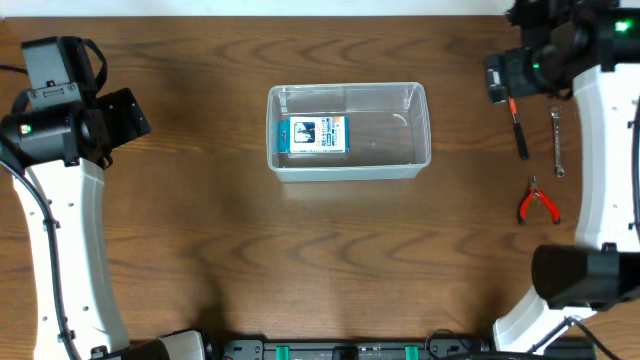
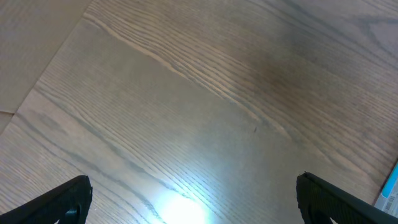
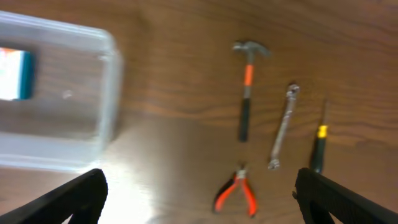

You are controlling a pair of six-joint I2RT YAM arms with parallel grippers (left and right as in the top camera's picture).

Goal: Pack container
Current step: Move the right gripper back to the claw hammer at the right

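Observation:
The clear plastic container (image 1: 420,130) stands at the table's middle, with a small blue-and-white box (image 1: 314,135) lying in its left half. On the wood to its right lie a hammer (image 3: 247,93), a wrench (image 3: 283,127), a yellow-banded screwdriver (image 3: 318,146) and orange pliers (image 3: 236,191). My right gripper (image 3: 200,183) hovers open above these tools, nothing between its fingers (image 3: 81,199). At the far left my left gripper (image 2: 193,193) hangs open over bare wood, well away from the container.
In the overhead view the hammer (image 1: 518,130), wrench (image 1: 557,142) and pliers (image 1: 537,203) sit between the container and the right arm's white link (image 1: 600,150). A blue-and-white sliver (image 2: 390,186) shows at the left wrist view's right edge.

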